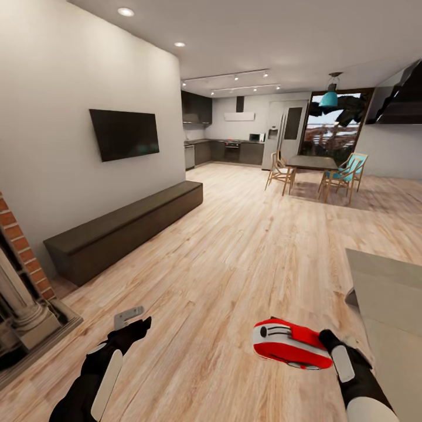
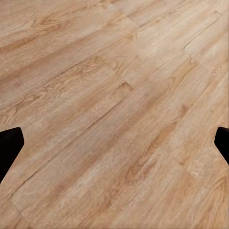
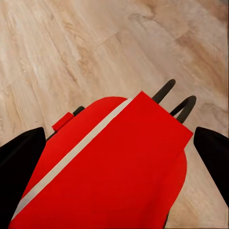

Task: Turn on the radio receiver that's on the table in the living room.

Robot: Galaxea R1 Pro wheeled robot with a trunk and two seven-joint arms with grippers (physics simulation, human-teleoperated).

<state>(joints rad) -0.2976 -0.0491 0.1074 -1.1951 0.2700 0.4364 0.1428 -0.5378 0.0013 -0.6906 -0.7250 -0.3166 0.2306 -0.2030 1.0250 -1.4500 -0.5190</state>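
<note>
The glossy red radio receiver [image 1: 290, 343] with its white end panel hangs above the wooden floor in the head view's lower right. My right gripper [image 1: 323, 346] is shut on it from the right side. In the right wrist view the radio receiver [image 3: 119, 167] lies between the two black fingers [image 3: 21, 162], a white band running along its red top. The grey table [image 1: 390, 293] shows its corner at the right edge, just beyond the radio. My left gripper [image 1: 133, 323] hangs over bare floor at lower left, and in the left wrist view it [image 2: 114, 143] is open and holds nothing.
A long dark brown bench cabinet [image 1: 126, 225] runs along the left wall under a wall-mounted TV [image 1: 124, 133]. A brick fireplace [image 1: 23, 293] stands at the far left. A dark dining table [image 1: 313, 162] with wooden chairs and a kitchen lie far ahead across open wooden floor.
</note>
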